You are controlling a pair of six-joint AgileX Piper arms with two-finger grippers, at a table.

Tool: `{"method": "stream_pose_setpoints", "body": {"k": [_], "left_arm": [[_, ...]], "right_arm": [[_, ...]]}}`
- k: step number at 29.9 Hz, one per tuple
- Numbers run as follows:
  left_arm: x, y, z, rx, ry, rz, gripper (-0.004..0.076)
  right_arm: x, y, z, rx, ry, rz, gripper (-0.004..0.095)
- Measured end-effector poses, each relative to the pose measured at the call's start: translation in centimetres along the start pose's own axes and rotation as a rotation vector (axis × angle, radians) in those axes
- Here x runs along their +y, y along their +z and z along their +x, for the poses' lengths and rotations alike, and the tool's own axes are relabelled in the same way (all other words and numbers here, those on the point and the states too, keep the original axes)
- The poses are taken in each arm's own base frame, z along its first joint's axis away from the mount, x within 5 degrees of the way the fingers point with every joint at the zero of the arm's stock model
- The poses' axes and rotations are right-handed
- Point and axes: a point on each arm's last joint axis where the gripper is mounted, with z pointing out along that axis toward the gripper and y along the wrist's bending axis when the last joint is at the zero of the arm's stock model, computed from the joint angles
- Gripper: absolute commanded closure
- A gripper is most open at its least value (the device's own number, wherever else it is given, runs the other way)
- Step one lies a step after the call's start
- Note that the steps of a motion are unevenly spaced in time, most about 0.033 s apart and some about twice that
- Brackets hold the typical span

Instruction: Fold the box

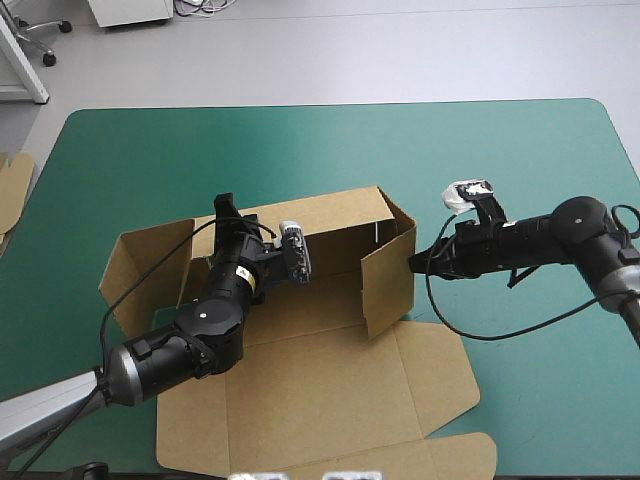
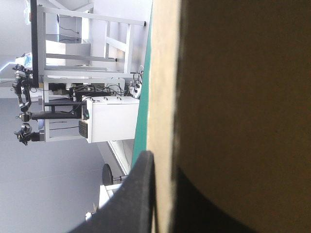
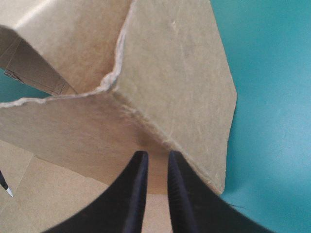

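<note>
The brown box (image 1: 330,385) lies part-raised at the table's middle. Its back wall (image 1: 340,228) stands up, the right side wall (image 1: 388,288) stands too, and the left flap (image 1: 140,265) splays outward. The lid lies flat toward the near edge. My left gripper (image 1: 228,213) is shut on the back wall's left end. In the left wrist view the board's pale edge (image 2: 163,97) runs between its black fingers (image 2: 138,194). My right gripper (image 1: 414,262) meets the box's right corner from outside, partly open, its fingers at the board (image 3: 180,87) at the creased corner (image 3: 155,154).
An edge of more brown board (image 1: 12,188) shows at the table's left edge. Bare teal-green cover (image 1: 500,150) stretches behind and to the right of the box.
</note>
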Motion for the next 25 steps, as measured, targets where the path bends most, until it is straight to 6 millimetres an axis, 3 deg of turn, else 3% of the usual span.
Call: {"method": "stream_pose_setpoints", "body": {"k": [3, 6, 25], "left_arm": [[0.0, 0.0, 0.0, 0.0, -0.003, 0.0, 0.0738], [0.0, 0.0, 0.0, 0.0, -0.007, 0.0, 0.0738], [0.0, 0.0, 0.0, 0.0, -0.01, 0.0, 0.0738]], "right_arm": [[0.2, 0.1, 0.0, 0.008, -0.013, -0.009, 0.0397], [0.5, 0.4, 0.1, 0.015, -0.033, -0.015, 0.0318], [1.5, 1.4, -0.3, -0.006, -0.206, 0.001, 0.0313]]}}
